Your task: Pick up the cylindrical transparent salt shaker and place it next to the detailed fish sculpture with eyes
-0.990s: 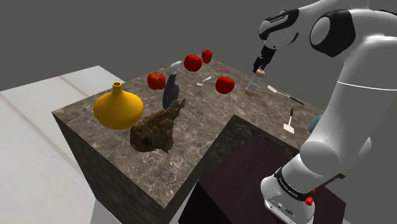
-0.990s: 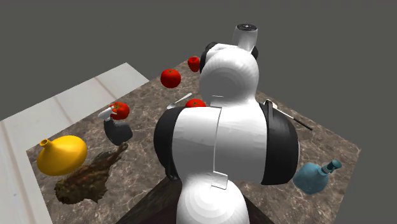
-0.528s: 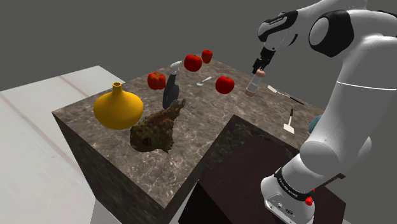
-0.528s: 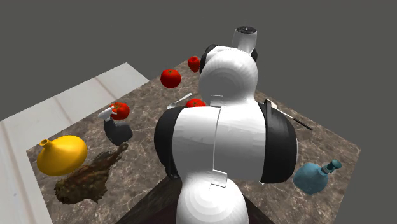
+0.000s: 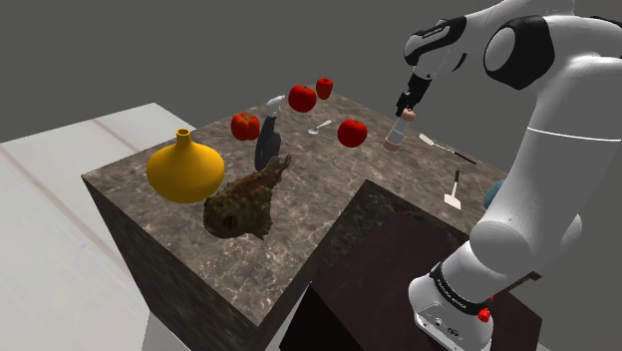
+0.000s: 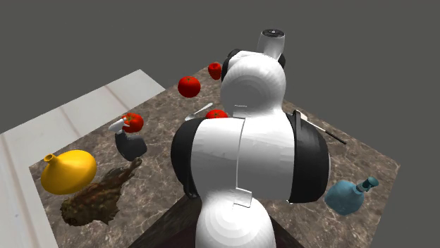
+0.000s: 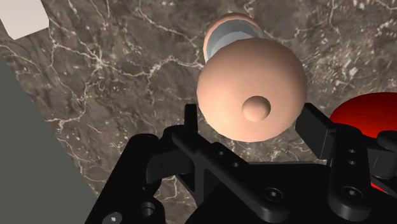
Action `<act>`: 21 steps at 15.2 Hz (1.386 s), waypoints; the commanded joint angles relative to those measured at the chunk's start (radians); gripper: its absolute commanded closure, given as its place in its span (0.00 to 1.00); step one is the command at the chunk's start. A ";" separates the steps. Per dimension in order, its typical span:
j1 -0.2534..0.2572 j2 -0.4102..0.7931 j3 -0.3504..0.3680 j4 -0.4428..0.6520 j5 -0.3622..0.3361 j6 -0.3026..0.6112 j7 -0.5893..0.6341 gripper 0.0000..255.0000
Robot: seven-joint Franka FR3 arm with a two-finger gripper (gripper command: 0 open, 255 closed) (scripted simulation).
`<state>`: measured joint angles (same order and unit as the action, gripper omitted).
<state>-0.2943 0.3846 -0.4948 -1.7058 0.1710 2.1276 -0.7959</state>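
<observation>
The salt shaker stands upright on the marble counter, near its far side in the shoulder view. It has a clear body and a pinkish domed cap. My gripper comes down on it from above. In the wrist view the gripper has its two black fingers open, with the cap between them, not yet gripped. The brown fish sculpture lies well toward the shoulder view's left, next to a yellow vase. In the second exterior view the fish sculpture lies at the lower left.
A red tomato sits just beside the shaker, and others stand further along the counter. A dark spray bottle, a spoon, a knife and a spatula lie around. A teal bottle stands behind the arm.
</observation>
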 commanded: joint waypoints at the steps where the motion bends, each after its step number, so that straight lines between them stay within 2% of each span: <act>1: 0.000 0.000 0.000 0.000 0.000 0.000 0.000 1.00; 4: 0.000 0.000 0.000 -0.001 0.000 0.000 0.000 1.00; 21: 0.002 -0.054 -0.017 0.158 -0.035 -0.206 0.020 1.00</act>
<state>-0.2909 0.3309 -0.5110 -1.5591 0.1361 1.9336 -0.7756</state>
